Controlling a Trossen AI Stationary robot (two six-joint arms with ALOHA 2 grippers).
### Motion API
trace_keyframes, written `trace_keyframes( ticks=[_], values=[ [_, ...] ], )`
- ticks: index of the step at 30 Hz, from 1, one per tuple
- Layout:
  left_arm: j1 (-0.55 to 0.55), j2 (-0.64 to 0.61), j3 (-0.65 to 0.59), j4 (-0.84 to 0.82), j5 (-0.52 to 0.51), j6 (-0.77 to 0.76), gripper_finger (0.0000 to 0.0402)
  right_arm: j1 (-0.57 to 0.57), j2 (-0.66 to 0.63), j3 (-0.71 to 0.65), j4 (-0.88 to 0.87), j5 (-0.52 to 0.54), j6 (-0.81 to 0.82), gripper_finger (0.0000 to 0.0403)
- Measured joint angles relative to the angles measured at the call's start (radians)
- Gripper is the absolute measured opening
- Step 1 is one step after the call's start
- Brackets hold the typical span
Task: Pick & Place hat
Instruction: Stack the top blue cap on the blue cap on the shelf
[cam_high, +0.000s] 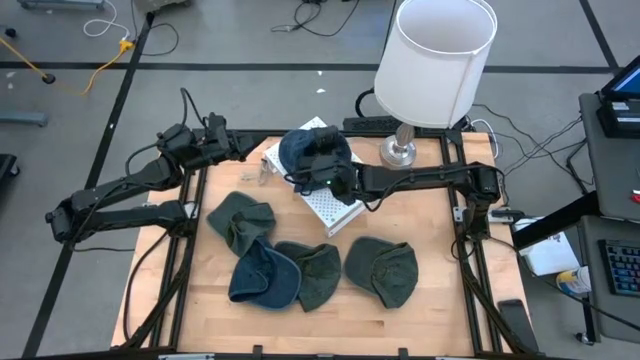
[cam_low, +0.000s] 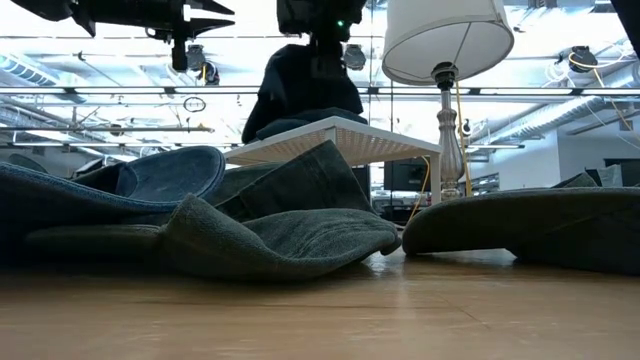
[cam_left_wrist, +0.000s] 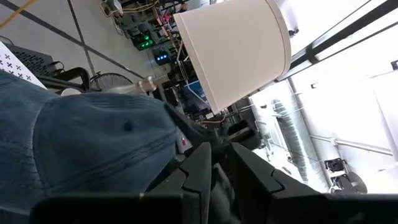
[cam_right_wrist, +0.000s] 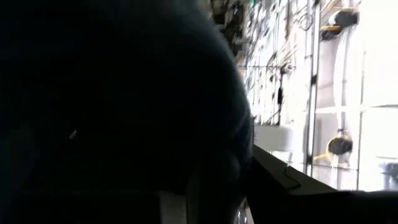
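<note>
Overhead, right hand (cam_high: 322, 165) letting go of the dark blue hat (cam_high: 300, 150), above the white tray (cam_high: 335, 205) near the tabletop's (cam_high: 440, 310) far edge. Left hand (cam_high: 240, 148) by the far-left corner, grip state unclear.

Denim-like cloth hat (cam_high: 300, 150), wood table (cam_high: 440, 315) – matt
</note>
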Motion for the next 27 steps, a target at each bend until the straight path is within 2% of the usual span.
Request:
trace_keyframes(
  ticks=[5,13,20,27],
  values=[
    [0.0,0.0,0.0,0.0,0.0,0.0,0.0063,0.042,0.0,-0.001,-0.159,-0.021,0.166,0.0122],
    [0.003,0.0,0.0,0.0,-0.003,0.003,0.0063,0.095,0.0,-0.001,-0.169,-0.023,0.243,0.0186],
    [0.02,0.0,0.0,0.0,0.0,0.016,0.0063,0.123,-0.006,-0.001,-0.172,0.081,0.258,0.0238],
    [0.021,0.0,0.0,-0.008,0.151,0.114,0.0063,0.207,-0.051,-0.002,-0.218,0.181,0.343,0.0251]
  ],
)
